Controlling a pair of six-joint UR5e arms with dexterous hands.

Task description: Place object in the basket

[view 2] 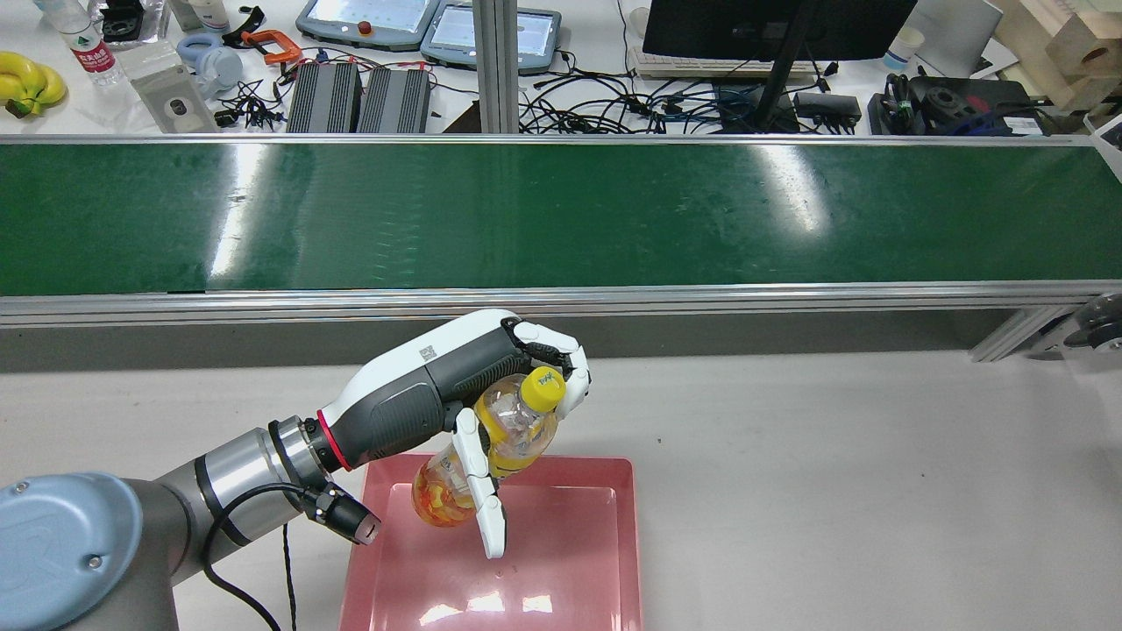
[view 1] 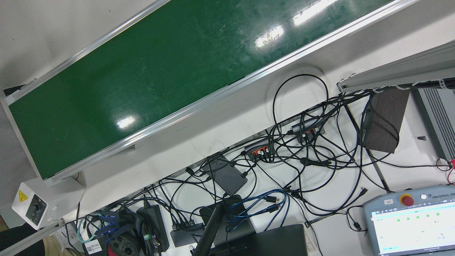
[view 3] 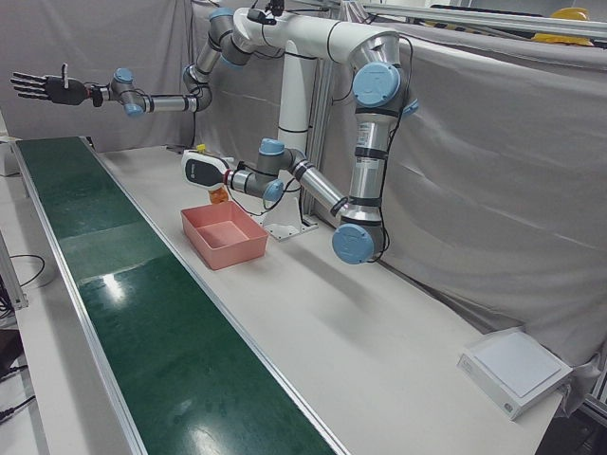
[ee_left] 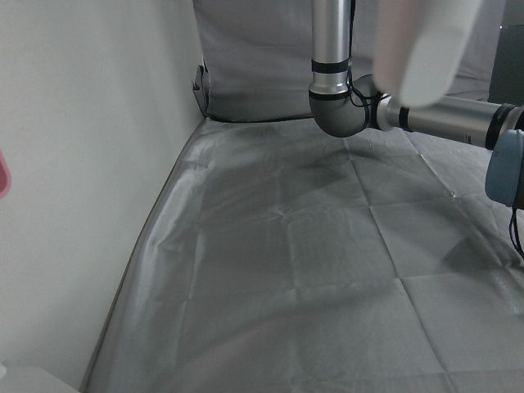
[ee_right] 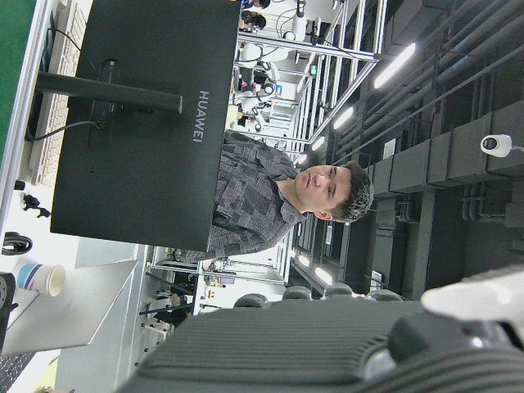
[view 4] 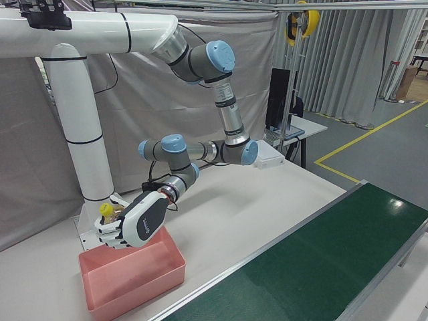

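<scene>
The left hand (view 2: 456,386) is clasping a clear drink bottle (view 2: 491,447) with a yellow cap and orange liquid, its fingers (view 2: 486,491) wrapped around the body. The bottle is tilting, cap pointing toward the green conveyor belt (view 2: 561,215), and is hanging above the far left corner of the pink basket (view 2: 614,543), which is sitting on the white table beside the belt. In the left-front view, the right hand (view 3: 43,88) is reaching out high above the far end of the belt (view 3: 142,313), well apart from the basket (view 3: 224,235), fingers spread and gripping nothing.
</scene>
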